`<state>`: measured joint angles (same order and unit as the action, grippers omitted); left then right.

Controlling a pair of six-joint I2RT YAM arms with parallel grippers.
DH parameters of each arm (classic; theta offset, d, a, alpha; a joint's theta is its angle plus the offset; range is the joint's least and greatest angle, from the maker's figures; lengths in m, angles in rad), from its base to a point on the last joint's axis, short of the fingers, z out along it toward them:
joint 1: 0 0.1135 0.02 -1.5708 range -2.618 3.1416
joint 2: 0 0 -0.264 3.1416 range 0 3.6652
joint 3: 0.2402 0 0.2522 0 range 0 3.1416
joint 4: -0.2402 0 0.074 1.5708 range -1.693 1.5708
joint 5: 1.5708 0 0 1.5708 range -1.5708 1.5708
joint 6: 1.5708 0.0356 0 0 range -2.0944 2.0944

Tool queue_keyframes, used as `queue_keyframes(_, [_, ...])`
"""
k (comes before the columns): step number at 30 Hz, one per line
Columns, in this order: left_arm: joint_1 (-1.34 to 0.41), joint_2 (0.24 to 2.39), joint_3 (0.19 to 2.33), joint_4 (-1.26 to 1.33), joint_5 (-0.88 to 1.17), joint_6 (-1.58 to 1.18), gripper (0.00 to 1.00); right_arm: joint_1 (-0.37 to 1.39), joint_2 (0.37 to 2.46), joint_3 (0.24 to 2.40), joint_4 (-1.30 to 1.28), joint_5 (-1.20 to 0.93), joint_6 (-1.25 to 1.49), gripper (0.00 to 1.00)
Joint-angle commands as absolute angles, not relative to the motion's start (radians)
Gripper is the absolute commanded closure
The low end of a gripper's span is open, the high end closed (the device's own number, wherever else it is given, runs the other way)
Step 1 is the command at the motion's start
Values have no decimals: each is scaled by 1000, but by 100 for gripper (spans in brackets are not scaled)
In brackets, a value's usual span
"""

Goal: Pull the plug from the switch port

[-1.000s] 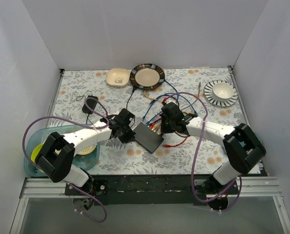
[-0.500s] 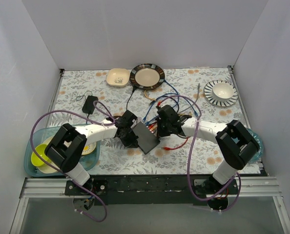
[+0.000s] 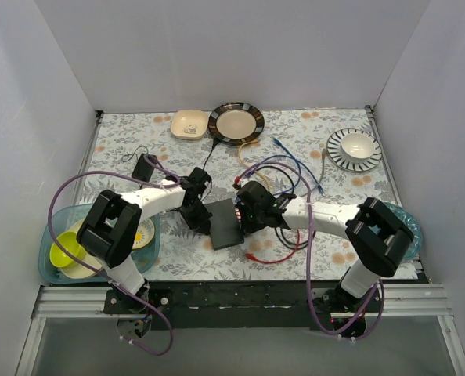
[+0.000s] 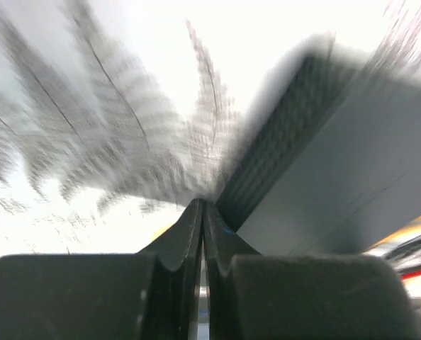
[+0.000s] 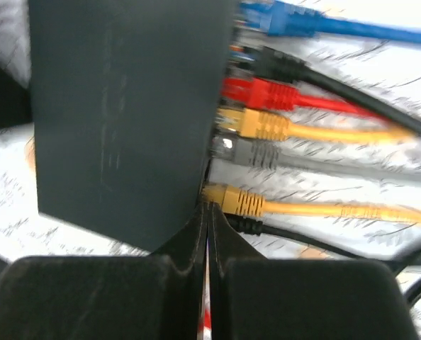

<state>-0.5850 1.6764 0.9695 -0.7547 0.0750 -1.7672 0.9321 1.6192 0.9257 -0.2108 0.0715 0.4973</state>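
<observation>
Since the earlier frames the switch has slid left and turned, so that it now lies squarer to the near edge at the centre of the floral table, with both arms drawn in towards it and the cable bundle dragged leftwards. The left gripper stands at the switch's left edge, its fingers pressed together with nothing seen between them, their tips at the box's ribbed side. The right gripper stands at the socket edge, its fingers likewise clenched together, their tips just beside the nearest yellow plug. All plugs remain seated in a row: blue plug, black plug, red plug, a second yellow plug and grey plug. Containers: the teal tray at near left holds a yellow-green bowl and a small flowered plate; the dark-rimmed plate at the far centre is bare; the striped plate at far right carries a white bowl; the square cream bowl shows small contents too faint to identify.
</observation>
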Motion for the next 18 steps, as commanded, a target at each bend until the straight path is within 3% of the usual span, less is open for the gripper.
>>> queue_keyframes(1, [-459,1663,1028,-662,-49,-1727,100,979,1563,1099,-326,-22,482,99])
queue_keyframes(7, [-448,1519,1045,-686,-83,-1713,100,812,1515,1195,-379,112,439,99])
queue_keyframes(18, [-791,1404,914,-693,-25,-1828,100,640,1888,1439,-331,-54,400,99])
